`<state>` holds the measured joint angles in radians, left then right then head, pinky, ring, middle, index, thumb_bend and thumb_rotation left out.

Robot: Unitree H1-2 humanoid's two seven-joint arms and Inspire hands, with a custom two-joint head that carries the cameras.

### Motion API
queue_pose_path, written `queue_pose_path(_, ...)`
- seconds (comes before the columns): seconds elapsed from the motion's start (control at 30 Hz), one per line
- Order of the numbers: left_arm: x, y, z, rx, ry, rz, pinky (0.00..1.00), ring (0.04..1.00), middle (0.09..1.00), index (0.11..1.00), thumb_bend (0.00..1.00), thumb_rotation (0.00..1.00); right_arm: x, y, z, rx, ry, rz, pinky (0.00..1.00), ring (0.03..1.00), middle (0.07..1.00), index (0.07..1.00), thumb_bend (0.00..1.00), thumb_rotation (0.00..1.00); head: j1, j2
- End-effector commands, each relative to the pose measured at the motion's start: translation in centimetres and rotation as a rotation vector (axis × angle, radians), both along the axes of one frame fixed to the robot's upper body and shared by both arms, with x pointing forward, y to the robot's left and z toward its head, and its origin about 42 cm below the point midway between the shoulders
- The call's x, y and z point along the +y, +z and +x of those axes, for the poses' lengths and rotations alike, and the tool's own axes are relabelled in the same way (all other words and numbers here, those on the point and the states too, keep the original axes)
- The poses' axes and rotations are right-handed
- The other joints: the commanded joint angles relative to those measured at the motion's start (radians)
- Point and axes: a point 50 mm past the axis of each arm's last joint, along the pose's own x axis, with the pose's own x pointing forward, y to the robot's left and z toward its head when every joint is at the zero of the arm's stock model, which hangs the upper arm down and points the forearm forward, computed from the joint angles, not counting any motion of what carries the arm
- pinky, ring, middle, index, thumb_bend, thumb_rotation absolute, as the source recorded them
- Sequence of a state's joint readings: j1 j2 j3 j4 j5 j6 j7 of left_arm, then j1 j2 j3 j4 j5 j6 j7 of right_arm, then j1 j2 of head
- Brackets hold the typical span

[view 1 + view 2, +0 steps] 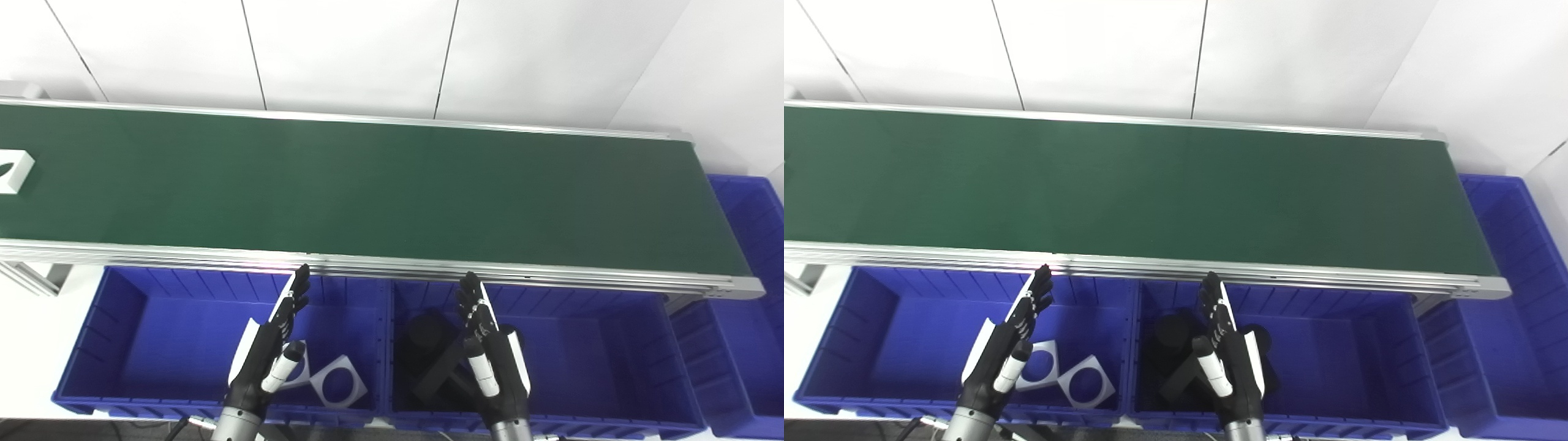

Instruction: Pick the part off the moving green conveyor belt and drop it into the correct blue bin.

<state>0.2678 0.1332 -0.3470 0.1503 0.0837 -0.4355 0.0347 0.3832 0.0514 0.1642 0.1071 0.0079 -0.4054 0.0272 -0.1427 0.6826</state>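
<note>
In the left eye view we see the green conveyor belt [367,190] run bare across nearly its whole width, its metal rails along the far and near edges. The white part [13,171] lies on the belt at the far left, cut off by the picture's edge, so we cannot make out its full shape. Below the near rail sit the left blue bin [98,331] and the right blue bin [612,343], side by side. Our left hand [269,349] hovers over the left bin, fingers stretched apart, holding nothing, fingertips just short of the rail. Our right hand [490,349] hovers likewise over the right bin, empty and spread. White square pieces [337,383] with round holes lie in the left bin, one partly hidden behind the left hand; dark parts [429,355] in the right bin are hard to tell apart.

In the right eye view the belt part falls outside the picture. A third blue bin [1513,257] stands past the belt's right end, cropped.
</note>
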Motion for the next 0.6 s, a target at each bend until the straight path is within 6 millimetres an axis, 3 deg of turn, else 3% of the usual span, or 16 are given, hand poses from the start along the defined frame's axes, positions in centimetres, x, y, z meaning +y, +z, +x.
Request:
queue_pose_path(0.0, 0.17, 0.84, 0.62, -0.061, 0.010, -0.012, 0.96, 0.992, 1.000, 0.990, 0.80, 1.00, 0.14, 0.90, 0.41, -0.084, -0.002, -0.004, 0.98, 0.971, 0.982, 1.000, 0.82, 0.85, 0.002, -0.005)
queue_pose_path(0.57, 0.02, 0.32, 0.65, -0.049, 0.010, 0.000, 0.96, 0.992, 1.000, 0.995, 0.80, 1.00, 0.02, 0.26, 0.39, -0.063, -0.005, -0.012, 0.98, 0.969, 0.981, 1.000, 0.81, 0.85, 0.009, -0.036)
